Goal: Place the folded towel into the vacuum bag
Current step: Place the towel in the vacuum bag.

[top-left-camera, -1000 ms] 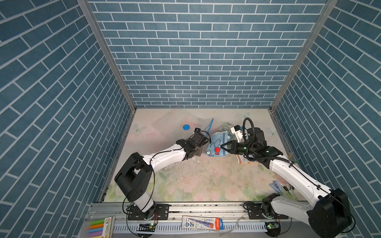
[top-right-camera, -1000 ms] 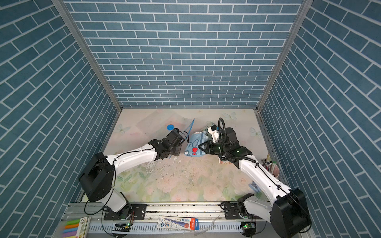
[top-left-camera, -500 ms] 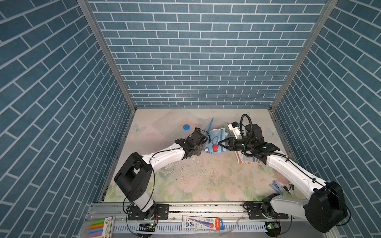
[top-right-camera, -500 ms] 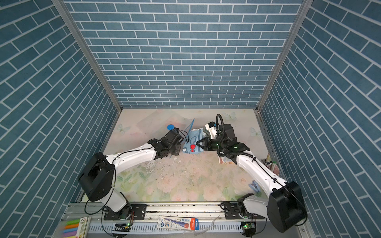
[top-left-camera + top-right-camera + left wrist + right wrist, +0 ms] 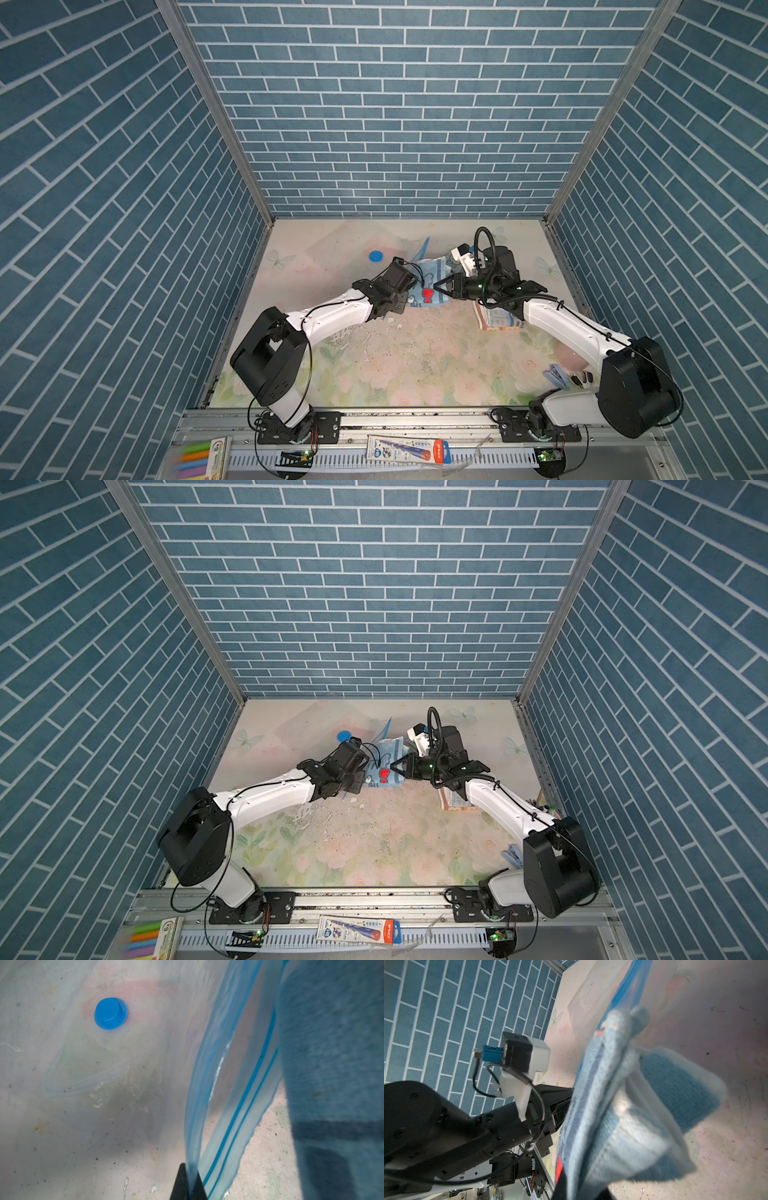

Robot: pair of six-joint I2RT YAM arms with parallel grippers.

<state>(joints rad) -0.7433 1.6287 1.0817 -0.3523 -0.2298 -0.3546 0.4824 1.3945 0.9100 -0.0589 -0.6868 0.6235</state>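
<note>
Light-blue folded towel at the mouth of the clear plastic vacuum bag, not yet inside.
Left gripper is closed on the bag's blue zip edge, holding it raised; right gripper clamps the towel. Next, I judge, it must slide between the plastic layers.

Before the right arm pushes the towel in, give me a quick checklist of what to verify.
1. Hold of left gripper on zip strip of vacuum bag: ok.
2. Mouth of the bag lifted open: ok.
3. Hold of right gripper on folded towel: ok.
4. Layers of the towel together: not ok; they splay apart at the hanging end.
5. Towel inside the bag: not ok; it hangs at the mouth.
6. Seal of valve cap: cannot tell.
</note>
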